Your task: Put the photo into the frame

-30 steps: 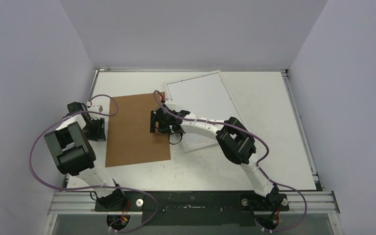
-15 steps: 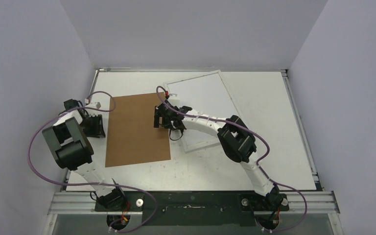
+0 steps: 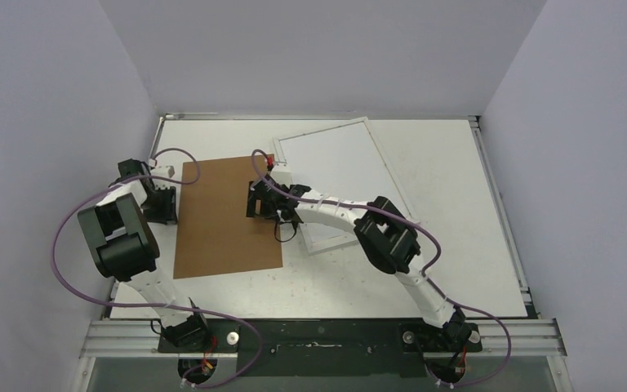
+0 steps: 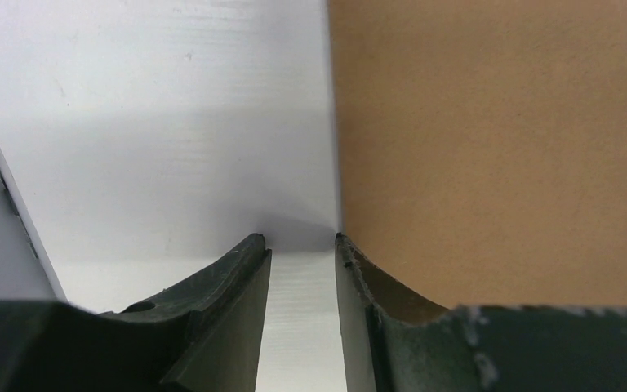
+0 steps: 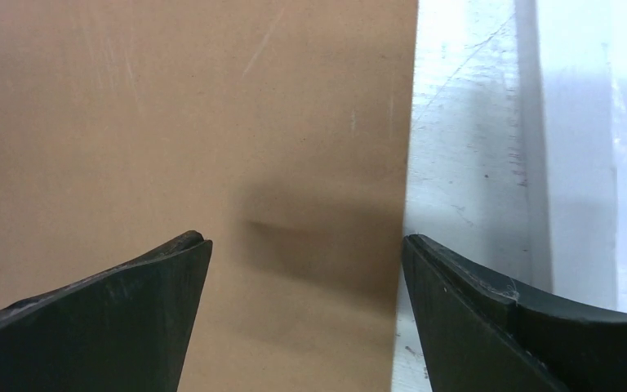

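A brown board (image 3: 224, 216) lies flat on the white table, left of centre. The white thin-edged frame (image 3: 335, 163) lies tilted at the back right, its near-left part under my right arm. The photo is the brown board. My left gripper (image 3: 162, 204) is low at the board's left edge. Its jaws (image 4: 300, 238) stand narrowly open with only bare table between them, and the right fingertip (image 4: 344, 249) meets the board (image 4: 498, 147) edge. My right gripper (image 3: 255, 200) is wide open astride the board's right edge (image 5: 306, 241). One finger hangs over the board (image 5: 188, 122), the other over the table.
Grey walls close in the table (image 3: 457, 245) on the left, back and right. A raised metal rail (image 3: 498, 204) runs along the right side. The arm bases stand on the dark rail (image 3: 318, 336) at the near edge.
My left gripper's jaws have narrowed, and it has shifted slightly along the board's left edge. My right gripper has edged a little left over the board. The board has barely moved.
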{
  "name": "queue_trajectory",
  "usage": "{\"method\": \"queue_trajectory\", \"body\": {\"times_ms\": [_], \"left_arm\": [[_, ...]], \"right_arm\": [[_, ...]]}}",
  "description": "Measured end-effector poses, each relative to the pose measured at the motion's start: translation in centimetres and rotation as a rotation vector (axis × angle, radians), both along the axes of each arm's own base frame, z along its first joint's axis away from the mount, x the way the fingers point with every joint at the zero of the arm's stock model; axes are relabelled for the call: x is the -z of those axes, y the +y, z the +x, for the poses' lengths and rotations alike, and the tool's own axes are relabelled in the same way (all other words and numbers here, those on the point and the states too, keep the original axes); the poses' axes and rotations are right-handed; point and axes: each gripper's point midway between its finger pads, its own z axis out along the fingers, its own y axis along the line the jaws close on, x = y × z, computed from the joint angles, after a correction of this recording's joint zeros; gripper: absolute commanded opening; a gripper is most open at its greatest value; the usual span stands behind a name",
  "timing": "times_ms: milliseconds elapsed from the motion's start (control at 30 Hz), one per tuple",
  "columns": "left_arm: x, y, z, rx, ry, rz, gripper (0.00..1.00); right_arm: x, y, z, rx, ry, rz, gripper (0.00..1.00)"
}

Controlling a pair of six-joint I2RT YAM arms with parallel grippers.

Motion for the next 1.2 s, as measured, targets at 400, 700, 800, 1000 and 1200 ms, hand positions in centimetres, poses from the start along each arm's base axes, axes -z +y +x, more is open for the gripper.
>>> {"method": "queue_trajectory", "body": {"times_ms": [400,700,800,1000,1200], "left_arm": [[0.0,0.7,0.7,0.004,-0.018,0.056,0.18],[0.0,2.1,1.0,0.005,-0.036,0.087,0.13],[0.0,2.8,1.2,0.005,-0.037,0.092,0.12],[0.0,3.7,1.7,0.014,-0.038,0.088,0.11],[0.0,4.1,2.0,0.034,-0.036,0.087,0.09]], "right_arm": [[-0.9,2.1,1.4,0.051,0.053,0.250,0.90],[-1.9,3.5,2.2,0.083,0.114,0.463,0.90],[-2.1,4.0,2.0,0.085,0.130,0.513,0.90],[-2.4,4.7,1.5,0.088,0.162,0.590,0.90],[-2.6,5.0,1.2,0.089,0.176,0.637,0.90]]}}
